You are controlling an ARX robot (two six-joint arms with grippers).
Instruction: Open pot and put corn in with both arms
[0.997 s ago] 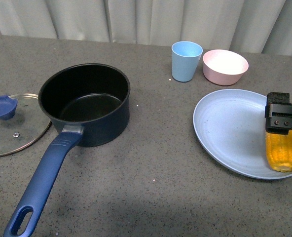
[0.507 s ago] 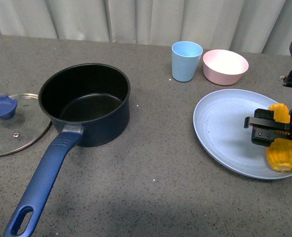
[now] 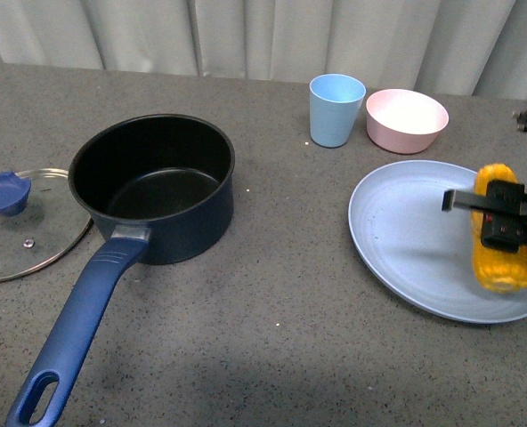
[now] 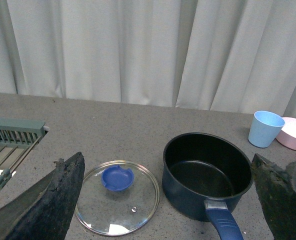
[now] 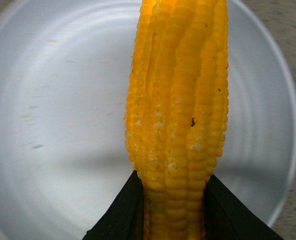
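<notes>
Holding my left gripper (image 4: pixel 164 162) wide, its two dark fingers (image 4: pixel 55 202) far apart at the edges of the left wrist view, I grip nothing with it. It hangs above the grey table (image 3: pixel 281 294) and does not show in the front view.

Furthest left, seen only from that wrist, is the corner of a green dish rack (image 4: pixel 13 132). Next lies the glass lid (image 3: pixel 32 236), flat on the table with its blue knob (image 3: pixel 1 193) up, its edge just beside the pot (image 3: pixel 157 205). The pot stands uncovered and upright, its black inside bare, its long blue handle (image 3: pixel 77 329) pointing toward me and to the left.

Further right and further back stand a light blue cup (image 3: pixel 336 109) and a pink bowl (image 3: pixel 406 120), close together. In front of them is the pale blue plate (image 3: pixel 397 231).

The corn (image 3: pixel 499 233) is over the right part of that plate, well apart from the pot. My right gripper (image 3: pixel 504 221) is closed on it: in the right wrist view its black pads (image 5: pixel 118 215) press the cob on both sides. Whether the cob touches the plate I cannot tell.
</notes>
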